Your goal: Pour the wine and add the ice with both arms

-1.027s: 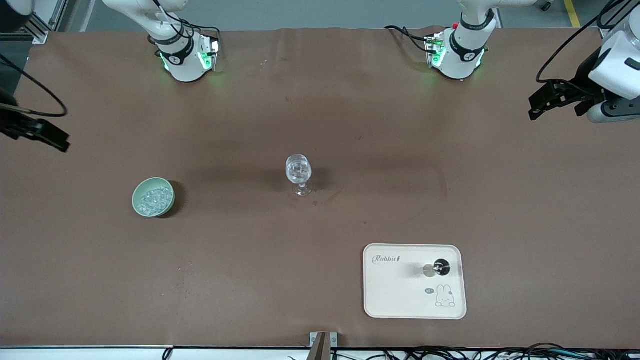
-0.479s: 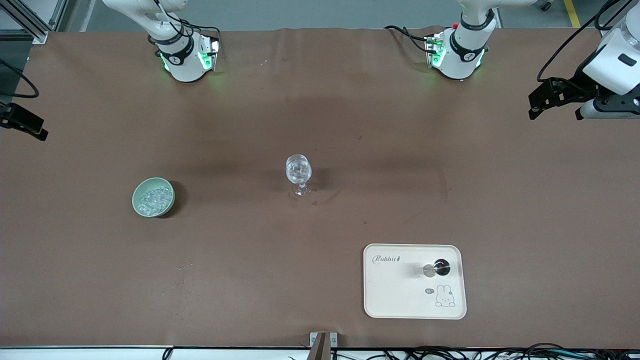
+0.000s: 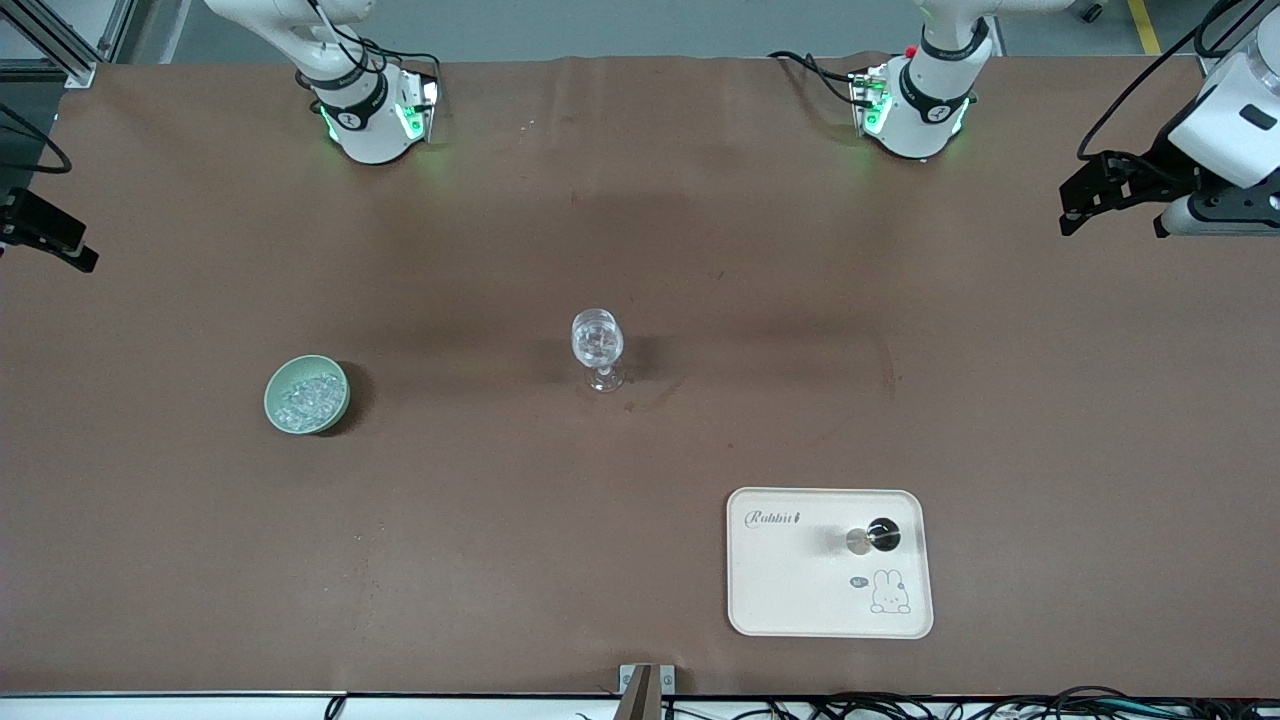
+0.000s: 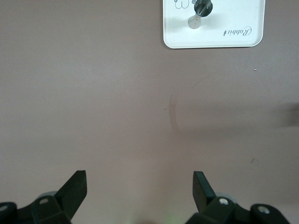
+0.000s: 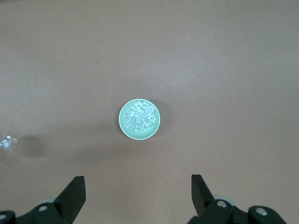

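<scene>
A clear stemmed glass (image 3: 597, 345) stands at the table's middle; its bowl glitters and I cannot tell what it holds. It also shows at the edge of the right wrist view (image 5: 7, 142). The ice (image 3: 305, 395) is heaped in a pale green bowl (image 3: 340, 405) toward the right arm's end. My right gripper (image 3: 75, 255) is open and empty, high over that end of the table, and looks down on the bowl (image 5: 125, 133) and ice (image 5: 141, 116). My left gripper (image 3: 1072, 205) is open and empty over the left arm's end.
A cream tray (image 3: 800, 590) with a rabbit print lies near the front camera toward the left arm's end. A small dark object with a silvery part (image 3: 875, 537) stands on it. The tray (image 4: 233, 18) and the object (image 4: 201, 9) show in the left wrist view.
My right gripper has drawn back toward the right arm's end of the table. My left gripper has shifted only slightly. Glass, bowl and tray have not moved.
</scene>
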Controlling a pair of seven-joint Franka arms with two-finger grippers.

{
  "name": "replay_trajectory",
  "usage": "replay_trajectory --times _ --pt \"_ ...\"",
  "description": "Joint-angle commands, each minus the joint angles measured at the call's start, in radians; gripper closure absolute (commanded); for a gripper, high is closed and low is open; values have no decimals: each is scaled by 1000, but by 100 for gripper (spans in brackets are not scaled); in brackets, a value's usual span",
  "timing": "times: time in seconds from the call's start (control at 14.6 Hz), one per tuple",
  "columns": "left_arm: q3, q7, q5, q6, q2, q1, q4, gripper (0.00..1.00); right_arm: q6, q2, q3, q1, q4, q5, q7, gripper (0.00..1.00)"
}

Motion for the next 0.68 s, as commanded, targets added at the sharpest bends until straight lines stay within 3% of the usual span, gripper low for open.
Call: replay_trajectory --times 0.0,0.62 --pt "-1 21 1 -26 15 1 34 0 -9 -18 2 -11 -17 10 -17 0" --pt "-1 20 3 -38 14 1 37 0 -12 -18 2 -14 -20 10 -14 0"
